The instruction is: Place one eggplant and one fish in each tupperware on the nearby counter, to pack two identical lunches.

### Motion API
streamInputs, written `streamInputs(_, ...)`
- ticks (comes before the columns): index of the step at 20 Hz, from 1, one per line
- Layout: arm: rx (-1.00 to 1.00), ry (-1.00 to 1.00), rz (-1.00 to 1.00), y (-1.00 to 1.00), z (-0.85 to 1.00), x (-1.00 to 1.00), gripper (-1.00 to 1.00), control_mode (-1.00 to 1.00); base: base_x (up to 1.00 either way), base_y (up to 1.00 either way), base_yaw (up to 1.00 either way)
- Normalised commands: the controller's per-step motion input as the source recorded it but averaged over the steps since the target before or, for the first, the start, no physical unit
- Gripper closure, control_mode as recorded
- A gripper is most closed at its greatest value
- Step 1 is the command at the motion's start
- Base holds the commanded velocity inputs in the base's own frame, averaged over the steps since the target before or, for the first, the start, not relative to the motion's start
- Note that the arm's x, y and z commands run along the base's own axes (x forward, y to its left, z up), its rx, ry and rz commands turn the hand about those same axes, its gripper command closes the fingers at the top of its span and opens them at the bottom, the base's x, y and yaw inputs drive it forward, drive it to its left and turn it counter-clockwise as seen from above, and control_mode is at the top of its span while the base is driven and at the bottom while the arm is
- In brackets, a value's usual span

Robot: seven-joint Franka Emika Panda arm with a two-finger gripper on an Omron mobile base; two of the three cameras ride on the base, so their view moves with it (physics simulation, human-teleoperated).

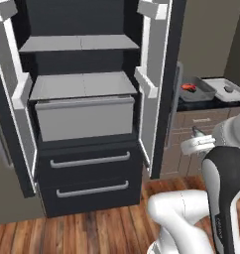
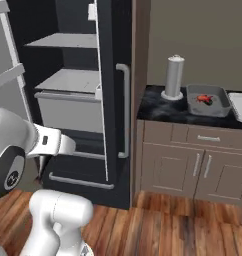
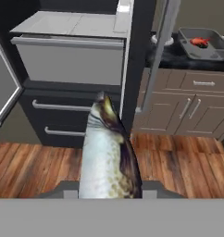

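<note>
Nearest, the tool [image 3: 109,187] appears clamped on a silver-brown fish [image 3: 107,152], which points toward 12 o'clock in the hand view and hides the fingers. It hangs above the wooden floor [image 3: 178,162] in front of the open fridge [image 1: 82,114]. Farther off, at about 1 o'clock, the surface [image 2: 163,110] carries a tupperware [image 3: 207,52] with a red-orange fish [image 3: 199,41] already inside. A second tupperware [image 1: 216,84] beside it holds something small and dark, too small to identify. Judging by this, one fish is packed, another is in transit, and the eggplants seem to be in already.
</note>
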Motion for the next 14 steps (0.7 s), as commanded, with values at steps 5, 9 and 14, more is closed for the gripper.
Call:
streamInputs(5, 0.00, 0.00, 0.00, 0.00, 0.00, 0.00, 1.00, 1.00, -0.35, -1.00, -0.02)
streamInputs(9, 0.00, 0.00, 0.00, 0.00, 0.00, 0.00, 1.00, 1.00, -0.04, -1.00, -0.02)
streamInputs(14, 0.00, 0.00, 0.00, 0.00, 0.00, 0.00, 1.00, 1.00, 0.01, -1.00, -0.04)
